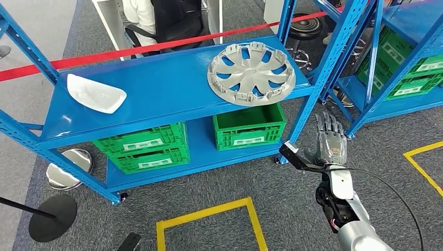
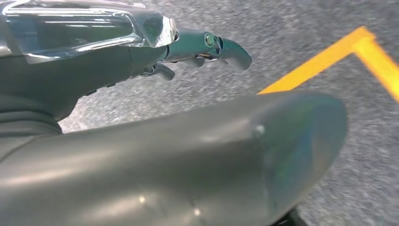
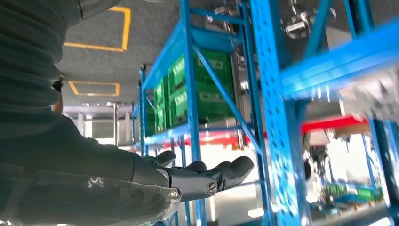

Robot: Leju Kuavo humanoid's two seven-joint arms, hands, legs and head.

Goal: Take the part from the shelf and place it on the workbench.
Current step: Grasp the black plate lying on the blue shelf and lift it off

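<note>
A grey wheel cover (image 1: 252, 72) lies flat on the right end of the blue shelf's top board (image 1: 167, 89). Towards the left end of the same board rests a white curved shell part (image 1: 95, 93). My right hand (image 1: 330, 140) is raised in front of the shelf's right post, below and to the right of the wheel cover, with its fingers spread and nothing in it. In the right wrist view its fingers (image 3: 207, 176) stretch out towards the blue posts. My left hand (image 2: 202, 47) hangs over the grey carpet, its fingers loosely extended and holding nothing.
Green crates (image 1: 249, 125) (image 1: 143, 146) sit on the lower board. A second blue rack (image 1: 402, 57) with green crates stands to the right. Red tape (image 1: 156, 48) runs behind the shelf, and a seated person (image 1: 156, 18) is beyond it. Yellow floor lines (image 1: 209, 217) and a black round stand base (image 1: 52, 217) are nearby.
</note>
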